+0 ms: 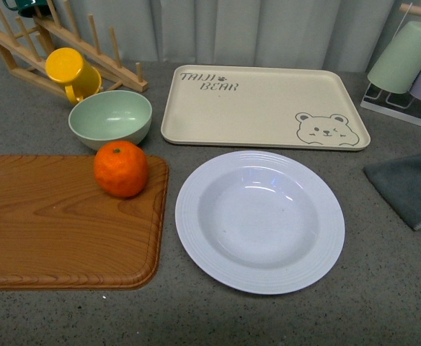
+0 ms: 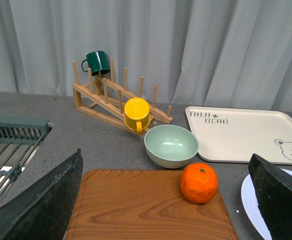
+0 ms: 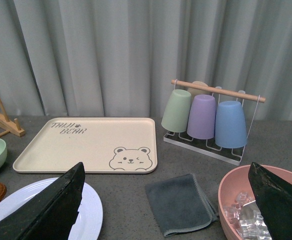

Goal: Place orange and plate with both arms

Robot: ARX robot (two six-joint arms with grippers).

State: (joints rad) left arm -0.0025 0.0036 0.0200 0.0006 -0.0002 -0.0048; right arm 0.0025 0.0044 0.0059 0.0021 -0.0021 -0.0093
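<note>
The orange (image 1: 120, 169) rests on the far right corner of a wooden board (image 1: 45, 231); the left wrist view shows the orange (image 2: 199, 182) too. The white ridged plate (image 1: 259, 220) lies on the grey table right of the board, in front of the beige bear tray (image 1: 261, 108). Neither arm shows in the front view. My left gripper (image 2: 168, 210) is open, well back from the orange, its dark fingers (image 2: 41, 205) at the picture's lower corners. My right gripper (image 3: 168, 210) is open above a grey cloth (image 3: 178, 202), with the plate's edge (image 3: 93, 210) beside one finger.
A pale green bowl (image 1: 110, 117) stands just behind the orange. A yellow mug (image 1: 70, 71) hangs on a wooden rack (image 1: 88, 47) at the back left. A cup stand (image 1: 409, 61) is at the back right. A pink bowl with ice (image 3: 246, 210) and a dish rack (image 2: 11, 145) flank the table.
</note>
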